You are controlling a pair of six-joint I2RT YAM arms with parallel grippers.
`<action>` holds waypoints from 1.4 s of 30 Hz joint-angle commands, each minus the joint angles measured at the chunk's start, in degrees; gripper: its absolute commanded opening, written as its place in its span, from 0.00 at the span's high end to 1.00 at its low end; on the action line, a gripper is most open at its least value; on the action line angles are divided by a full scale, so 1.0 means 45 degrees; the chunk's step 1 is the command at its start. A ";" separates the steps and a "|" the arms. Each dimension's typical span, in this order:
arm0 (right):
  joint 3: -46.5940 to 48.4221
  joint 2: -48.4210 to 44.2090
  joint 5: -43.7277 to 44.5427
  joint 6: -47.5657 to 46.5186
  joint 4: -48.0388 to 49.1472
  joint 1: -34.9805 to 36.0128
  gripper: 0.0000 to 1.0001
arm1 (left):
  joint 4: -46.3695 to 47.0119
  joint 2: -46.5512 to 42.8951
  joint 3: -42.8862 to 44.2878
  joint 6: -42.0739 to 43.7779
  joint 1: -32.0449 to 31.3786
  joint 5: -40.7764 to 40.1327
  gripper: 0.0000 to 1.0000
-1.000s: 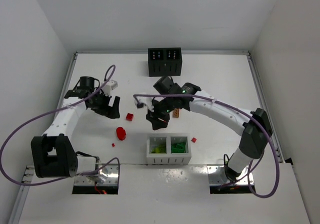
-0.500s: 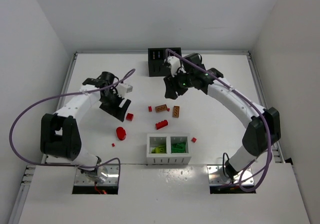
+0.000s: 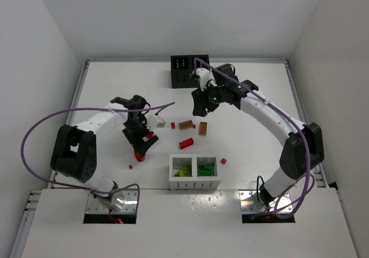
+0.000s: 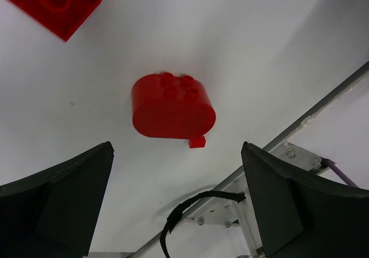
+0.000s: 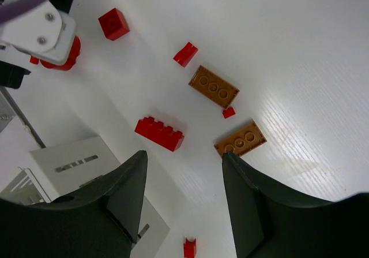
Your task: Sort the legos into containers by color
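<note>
Legos [image 3: 185,124] loose: left gripper [image 4: 177,147] wide open over round red brick [image 4: 173,105], likely to grab; right gripper [image 5: 184,160] half open; both empty.

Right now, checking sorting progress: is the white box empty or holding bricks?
Not empty: the white box holds lime green bricks in its left compartment and dark green bricks in its right.

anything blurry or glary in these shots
Left wrist: the rounded red brick is sharp, the square red brick at the corner slightly soft. Right wrist: near fingers dark, brown brick crisp. Top: even light, no harsh glare.
</note>
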 commanded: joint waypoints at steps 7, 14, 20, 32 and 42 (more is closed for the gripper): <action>-0.0023 -0.0469 -0.0385 -0.0386 0.0004 -0.0218 0.44 | 0.1339 0.0755 -0.0284 0.0680 -0.0794 -0.0701 0.00; -0.0413 -0.0840 -0.0385 -0.0523 0.0004 -0.0335 0.44 | 0.2003 0.1088 -0.0714 0.1032 -0.0794 -0.1365 0.00; -0.0667 -0.0957 -0.0385 -0.0640 0.0121 -0.0452 0.44 | 0.2003 0.1206 -0.0831 0.1499 -0.0911 -0.1365 0.05; -0.0668 -0.0840 -0.0267 -0.0874 0.0121 -0.0452 0.41 | 0.1613 0.1363 -0.1202 0.2184 -0.0911 -0.0702 0.11; -0.0551 -0.0723 -0.0267 -0.0874 0.0121 -0.0452 0.41 | 0.1378 0.1362 -0.1319 0.2301 -0.0911 -0.0447 0.16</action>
